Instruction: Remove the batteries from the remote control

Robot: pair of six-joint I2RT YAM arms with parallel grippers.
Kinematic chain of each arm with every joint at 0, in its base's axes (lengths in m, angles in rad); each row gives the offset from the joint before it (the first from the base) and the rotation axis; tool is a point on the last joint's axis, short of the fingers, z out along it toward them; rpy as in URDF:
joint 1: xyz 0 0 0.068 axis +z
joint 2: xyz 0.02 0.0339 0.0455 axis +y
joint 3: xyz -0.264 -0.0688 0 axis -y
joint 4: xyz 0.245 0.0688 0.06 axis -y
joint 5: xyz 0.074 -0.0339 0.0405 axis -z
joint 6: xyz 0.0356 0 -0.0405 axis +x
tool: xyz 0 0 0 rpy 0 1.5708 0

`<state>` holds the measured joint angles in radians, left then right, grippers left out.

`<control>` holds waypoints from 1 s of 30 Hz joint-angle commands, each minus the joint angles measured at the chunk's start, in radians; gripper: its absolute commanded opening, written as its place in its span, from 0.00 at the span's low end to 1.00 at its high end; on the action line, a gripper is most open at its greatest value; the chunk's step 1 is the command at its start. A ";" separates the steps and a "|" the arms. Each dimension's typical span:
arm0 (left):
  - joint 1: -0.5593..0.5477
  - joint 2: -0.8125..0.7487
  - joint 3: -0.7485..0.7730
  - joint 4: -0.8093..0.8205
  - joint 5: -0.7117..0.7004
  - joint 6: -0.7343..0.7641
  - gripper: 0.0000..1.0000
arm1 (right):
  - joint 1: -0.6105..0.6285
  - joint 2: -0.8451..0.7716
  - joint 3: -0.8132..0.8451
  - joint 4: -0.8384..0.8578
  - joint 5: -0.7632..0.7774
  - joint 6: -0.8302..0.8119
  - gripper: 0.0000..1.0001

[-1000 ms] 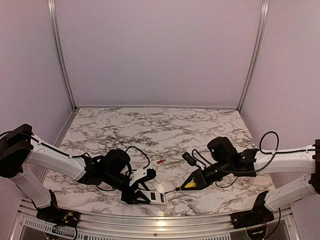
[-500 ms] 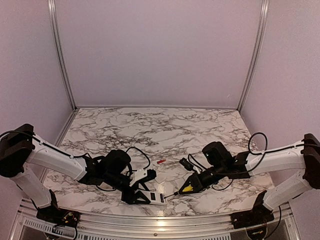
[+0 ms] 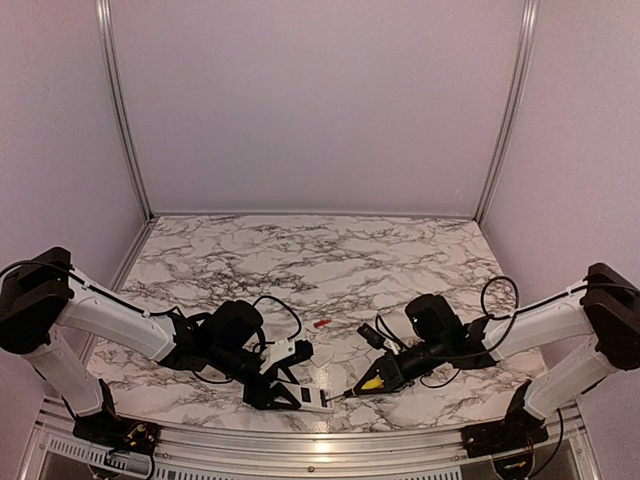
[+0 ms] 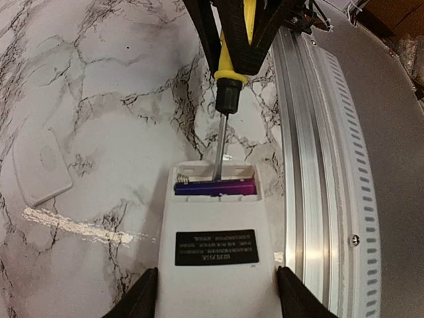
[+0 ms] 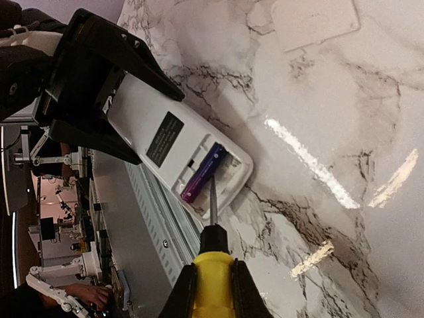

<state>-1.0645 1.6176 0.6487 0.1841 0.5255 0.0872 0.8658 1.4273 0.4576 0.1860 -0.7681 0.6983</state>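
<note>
The white remote control (image 3: 305, 396) lies back-up at the table's near edge, its battery bay open. My left gripper (image 3: 272, 388) is shut on its body (image 4: 215, 265). One purple battery (image 4: 215, 188) lies in the bay, also seen in the right wrist view (image 5: 202, 173). The red battery (image 3: 321, 323) lies loose on the marble behind the remote. My right gripper (image 3: 388, 375) is shut on the yellow-handled screwdriver (image 5: 212, 281). The screwdriver's shaft (image 4: 219, 149) reaches into the bay, with its tip at the battery.
The small squarish white cover piece (image 3: 297, 349) lies on the marble just beyond the remote, and shows in the left wrist view (image 4: 41, 165). A metal rail (image 4: 318, 165) runs along the near table edge right beside the remote. Side walls enclose the table.
My right arm has moved left and down toward the remote, bringing the screwdriver tip into the open battery bay. The left gripper and the remote have stayed put.
</note>
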 commanded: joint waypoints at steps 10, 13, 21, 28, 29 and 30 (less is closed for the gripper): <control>0.001 0.042 0.043 0.049 0.170 -0.115 0.00 | 0.000 -0.014 -0.146 0.480 -0.056 0.104 0.00; 0.011 0.060 0.055 0.037 0.217 -0.141 0.00 | -0.001 -0.019 -0.165 0.540 -0.055 0.113 0.00; 0.032 0.110 0.083 0.004 0.307 -0.174 0.00 | -0.001 -0.011 -0.182 0.615 -0.047 0.130 0.00; 0.039 0.163 0.129 -0.064 0.369 -0.191 0.00 | -0.001 -0.077 -0.178 0.564 0.001 0.102 0.00; 0.042 0.170 0.134 -0.070 0.381 -0.195 0.00 | 0.000 -0.092 -0.177 0.552 0.011 0.094 0.00; 0.045 0.177 0.139 -0.074 0.399 -0.200 0.00 | -0.001 -0.107 -0.174 0.531 0.021 0.080 0.00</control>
<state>-1.0088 1.7519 0.7441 0.1390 0.8284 -0.0952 0.8658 1.4036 0.2325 0.5842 -0.8173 0.8230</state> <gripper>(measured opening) 0.560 0.127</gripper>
